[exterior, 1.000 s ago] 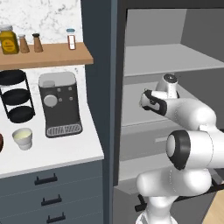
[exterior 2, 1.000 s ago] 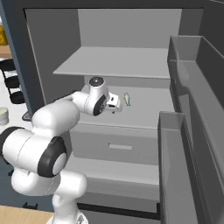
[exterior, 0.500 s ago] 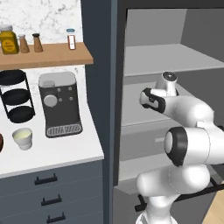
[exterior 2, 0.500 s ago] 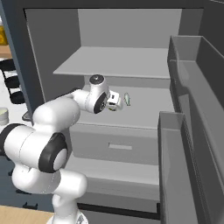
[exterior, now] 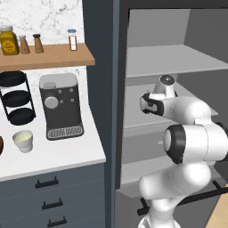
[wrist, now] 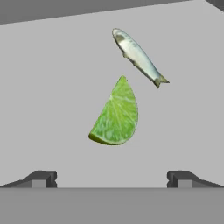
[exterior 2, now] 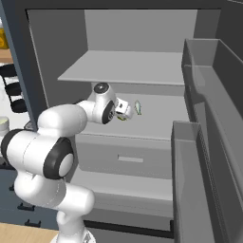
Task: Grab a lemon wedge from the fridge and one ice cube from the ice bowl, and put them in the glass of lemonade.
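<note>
Reaching into the fridge [exterior 2: 57,57] for the lemon wedge [wrist: 115,116], the pincer [wrist: 112,178] stands wide with nothing between its tips, which rise at the lower left and lower right of the hand view. The wedge lies on the light grey shelf [wrist: 48,87] at the centre of that view, apart from the tips and roughly centred between them. A small silvery fish [wrist: 138,56] lies just beyond it, toward the upper right, near but not touching. In the right base view the pincer [exterior 2: 124,110] sits at centre frame, close to the fish [exterior 2: 138,107]. To do this well, I judge the hand should advance straight until the tips straddle the wedge, stop short of the fish, then close gently across its thick middle. The glass of lemonade [exterior: 23,140] waits on the tabletop [exterior: 67,156] at the left edge of the left base view.
</note>
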You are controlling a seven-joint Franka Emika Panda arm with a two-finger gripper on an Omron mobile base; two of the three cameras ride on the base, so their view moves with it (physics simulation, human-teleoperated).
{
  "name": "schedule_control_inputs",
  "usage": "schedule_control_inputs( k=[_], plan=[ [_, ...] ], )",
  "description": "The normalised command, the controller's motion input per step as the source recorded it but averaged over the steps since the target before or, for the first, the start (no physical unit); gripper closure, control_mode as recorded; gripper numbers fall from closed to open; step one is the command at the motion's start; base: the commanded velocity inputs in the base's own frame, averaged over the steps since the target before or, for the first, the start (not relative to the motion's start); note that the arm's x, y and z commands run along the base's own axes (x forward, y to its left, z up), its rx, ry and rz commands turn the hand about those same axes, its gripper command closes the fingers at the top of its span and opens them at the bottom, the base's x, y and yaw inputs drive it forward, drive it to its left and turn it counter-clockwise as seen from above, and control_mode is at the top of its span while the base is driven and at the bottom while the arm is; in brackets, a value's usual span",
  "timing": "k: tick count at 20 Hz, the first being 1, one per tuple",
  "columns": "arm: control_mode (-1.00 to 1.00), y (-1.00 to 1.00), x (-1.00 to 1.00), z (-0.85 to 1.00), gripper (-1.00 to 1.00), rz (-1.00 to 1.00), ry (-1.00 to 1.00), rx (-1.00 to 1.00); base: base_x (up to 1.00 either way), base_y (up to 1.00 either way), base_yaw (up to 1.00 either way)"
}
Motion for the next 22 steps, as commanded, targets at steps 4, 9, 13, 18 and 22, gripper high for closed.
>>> schedule_control_inputs(
  k=[4,9,13,18,22],
  plan=[
    [-1.0,0.0,0.0,0.0,-1.0,-0.07,-0.04,0.0,0.0,0.0,0.0],
    [-1.0,0.0,0.0,0.01,-1.0,-0.03,-0.07,0.01,0.0,0.0,0.0],
    [-1.0,-0.11,0.03,0.0,-1.0,-0.01,0.0,0.0,0.0,0.0,0.0],
    [-1.0,-0.2,0.23,-0.02,-1.0,0.0,0.0,0.0,0.0,0.0,0.0],
    [-1.0,-0.12,0.33,0.0,-1.0,0.0,0.01,0.0,0.0,0.0,0.0]
  ],
)
